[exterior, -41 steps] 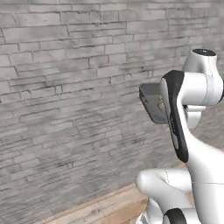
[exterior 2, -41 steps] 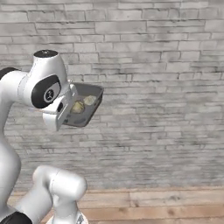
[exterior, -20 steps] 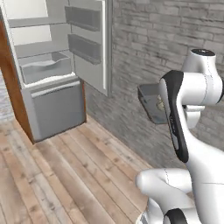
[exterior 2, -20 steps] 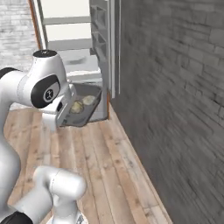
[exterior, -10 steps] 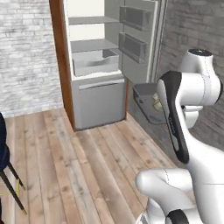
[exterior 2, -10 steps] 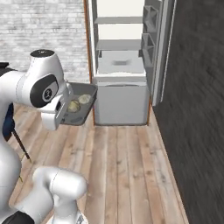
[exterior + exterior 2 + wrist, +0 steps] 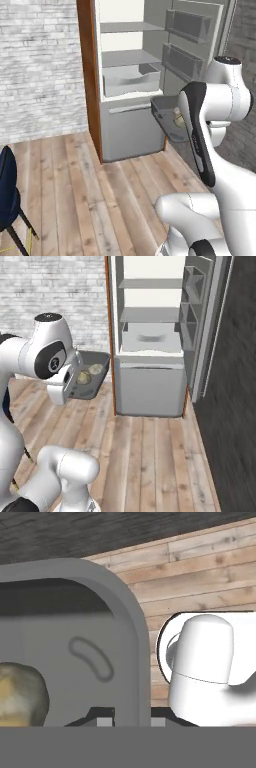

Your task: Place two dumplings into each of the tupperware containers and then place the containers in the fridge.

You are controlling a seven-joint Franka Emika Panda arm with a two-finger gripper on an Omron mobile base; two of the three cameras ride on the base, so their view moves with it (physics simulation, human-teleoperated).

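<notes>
My gripper is shut on the rim of the smoky grey tupperware container, one fingertip on each side of its wall. I hold that container level at chest height, left of the fridge. Two dumplings lie in it: one near my hand, the other farther out. The hand view shows one dumpling at the lower left. In the left base view the container juts out from behind my forearm, with one dumpling partly visible. The fridge stands open ahead.
The fridge door hangs open to the right, its racks facing inward. A pale bin rests on the lowest shelf above the wide grey drawer. A dark blue chair stands at the left. A dark wall runs along the right.
The whole picture has swung as the base turned: the open fridge now sits nearer and more central. The arm and the held container have kept their pose.
</notes>
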